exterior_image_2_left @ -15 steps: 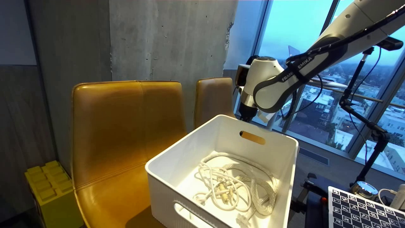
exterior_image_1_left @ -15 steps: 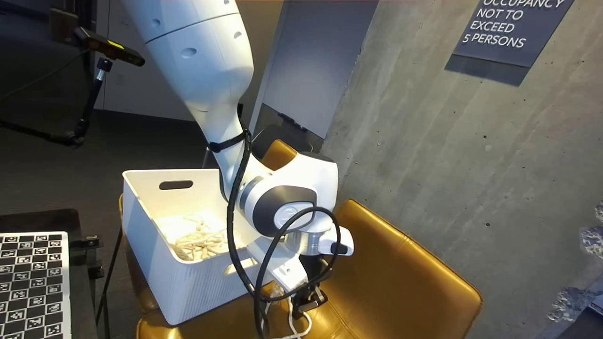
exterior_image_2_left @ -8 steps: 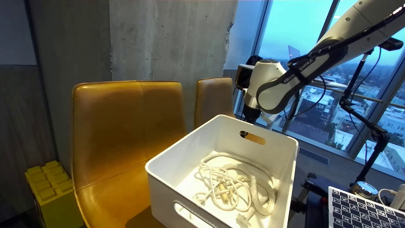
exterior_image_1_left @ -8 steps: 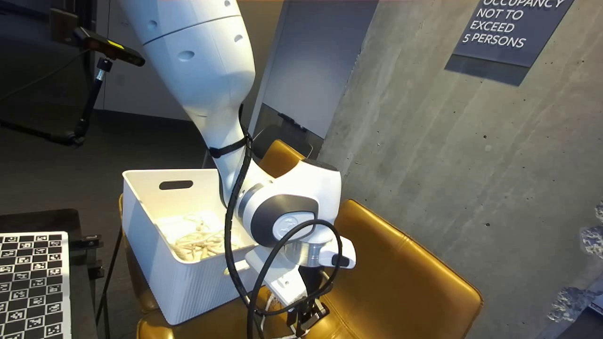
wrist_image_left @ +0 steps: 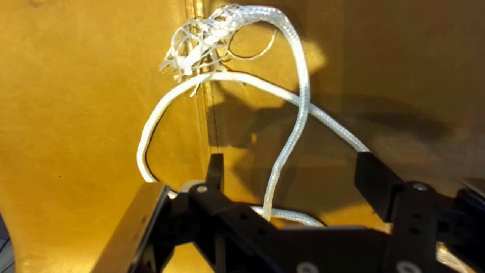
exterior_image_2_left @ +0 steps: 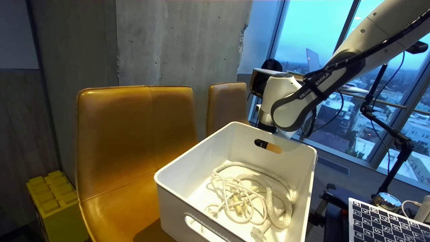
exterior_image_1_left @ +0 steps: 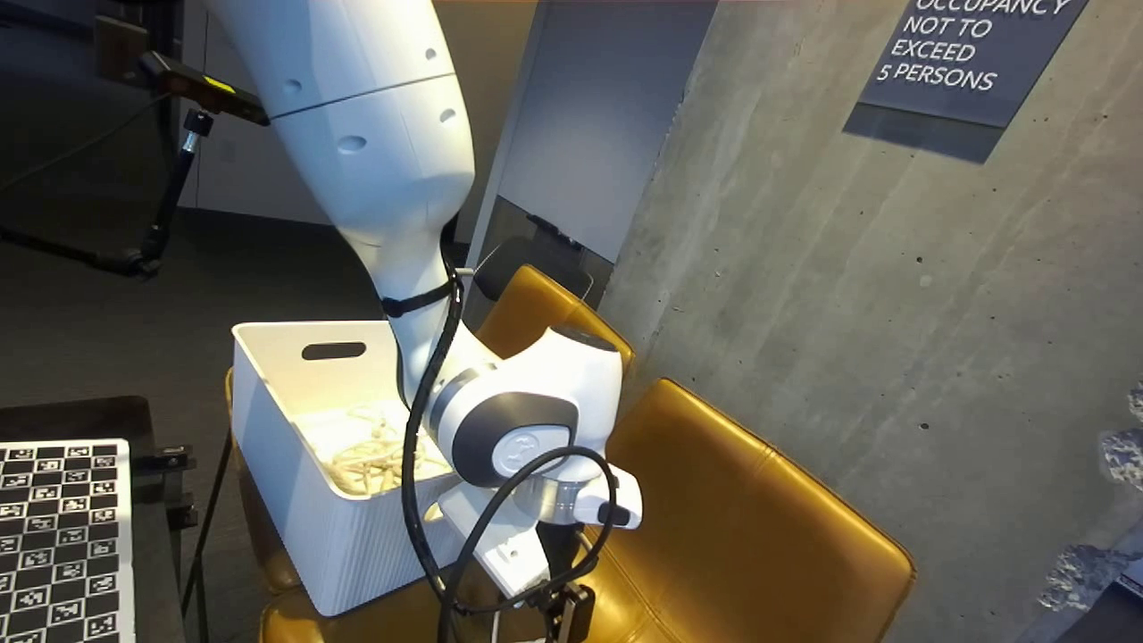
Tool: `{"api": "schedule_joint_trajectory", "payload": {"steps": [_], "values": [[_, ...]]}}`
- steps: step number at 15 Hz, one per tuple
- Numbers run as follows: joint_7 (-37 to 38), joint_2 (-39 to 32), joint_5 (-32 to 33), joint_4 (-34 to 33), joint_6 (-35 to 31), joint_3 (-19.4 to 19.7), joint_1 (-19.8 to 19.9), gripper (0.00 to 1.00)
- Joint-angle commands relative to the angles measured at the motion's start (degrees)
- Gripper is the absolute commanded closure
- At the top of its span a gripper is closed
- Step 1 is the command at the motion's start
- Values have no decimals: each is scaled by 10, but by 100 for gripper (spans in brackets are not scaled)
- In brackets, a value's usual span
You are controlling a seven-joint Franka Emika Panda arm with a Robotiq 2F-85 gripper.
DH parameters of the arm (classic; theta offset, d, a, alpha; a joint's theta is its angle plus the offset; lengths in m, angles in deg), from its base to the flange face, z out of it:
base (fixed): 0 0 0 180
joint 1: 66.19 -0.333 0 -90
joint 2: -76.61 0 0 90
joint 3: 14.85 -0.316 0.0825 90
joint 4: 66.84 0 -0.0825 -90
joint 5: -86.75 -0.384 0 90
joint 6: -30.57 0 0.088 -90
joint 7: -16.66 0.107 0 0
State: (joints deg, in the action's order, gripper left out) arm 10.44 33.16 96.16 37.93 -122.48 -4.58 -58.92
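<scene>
A concrete wall (exterior_image_1_left: 804, 295) rises behind the robot arm (exterior_image_1_left: 384, 161) and tan chairs (exterior_image_1_left: 759, 527); in an exterior view the arm covers one side of a white bin (exterior_image_1_left: 375, 545). The bin contains tangled white cables (exterior_image_2_left: 269, 198). The tool (wrist_image_left: 290, 167), its jaws spread wide, grasps nothing above a frayed white cord (wrist_image_left: 303, 94), which lies looped on one of the chairs.

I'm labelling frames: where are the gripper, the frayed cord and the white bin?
Gripper (wrist_image_left: 291, 168), wrist view: midway between its fingertips.
Frayed cord (wrist_image_left: 304, 82), wrist view: strand just above the crossing.
White bin (exterior_image_2_left: 242, 145), in an exterior view: inner wall.
</scene>
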Motion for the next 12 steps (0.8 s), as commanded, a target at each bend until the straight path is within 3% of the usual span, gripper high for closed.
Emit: {"api": "schedule_joint_trajectory", "payload": {"steps": [1, 4, 9, 10, 12], "values": [[-4, -29, 2, -30, -3, -6, 9, 14], [-4, -43, 2, -38, -4, -4, 12, 33], [-4, -47, 3, -38, -7, -3, 13, 33], [-4, -47, 3, -38, -8, -3, 14, 57], [-4, -47, 4, -37, -10, -1, 15, 62]]}}
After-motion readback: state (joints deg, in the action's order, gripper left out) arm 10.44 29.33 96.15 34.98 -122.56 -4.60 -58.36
